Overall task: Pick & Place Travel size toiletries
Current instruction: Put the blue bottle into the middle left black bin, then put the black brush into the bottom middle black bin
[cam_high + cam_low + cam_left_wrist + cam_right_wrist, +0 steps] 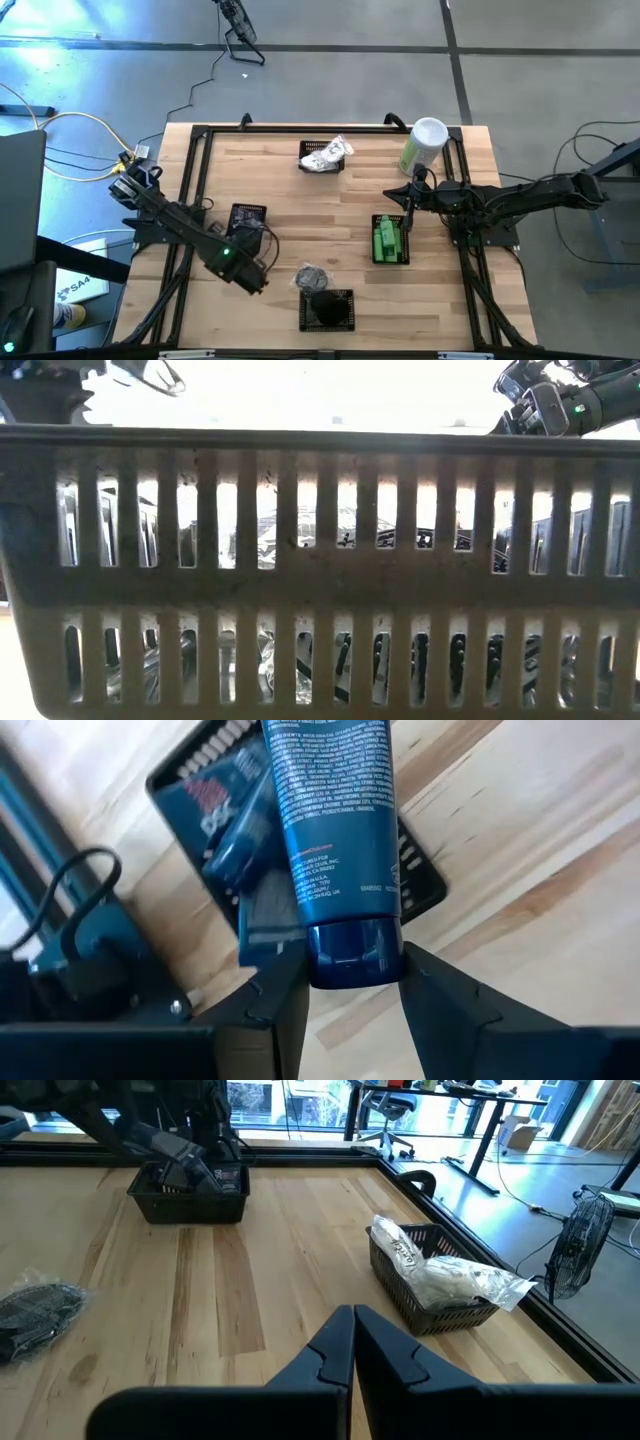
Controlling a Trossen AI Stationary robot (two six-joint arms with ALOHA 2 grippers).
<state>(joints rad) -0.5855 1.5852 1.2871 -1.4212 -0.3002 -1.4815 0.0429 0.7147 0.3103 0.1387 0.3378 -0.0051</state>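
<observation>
In the left wrist view my left gripper point(355, 970) is shut on a dark blue tube point(335, 810) with white print, above a black basket point(425, 885) that holds other dark tubes. From above, this gripper point(256, 240) is beside that basket point(248, 217) at the table's left. My right gripper point(408, 208) hovers shut next to the basket of green bottles point(390, 240) and touches nothing; its fingers point(352, 1335) are closed. White packets fill a far basket point(325, 155). A dark round piece point(312, 277) lies on the table by the near basket point(327, 310). My left gripper pinches the dark blue tube by its round cap end point(355, 952) between the two fingers. The tube's body reaches straight away from the fingers over the black basket. Whether its far end rests on the tubes in the basket, I cannot tell.
A tall pale-green canister with a white lid point(424, 145) stands at the far right, just beyond my right arm. The near basket's slotted wall point(320, 560) blocks most of the low view. Bare wood lies in the table's middle point(320, 220). A black frame edges the table.
</observation>
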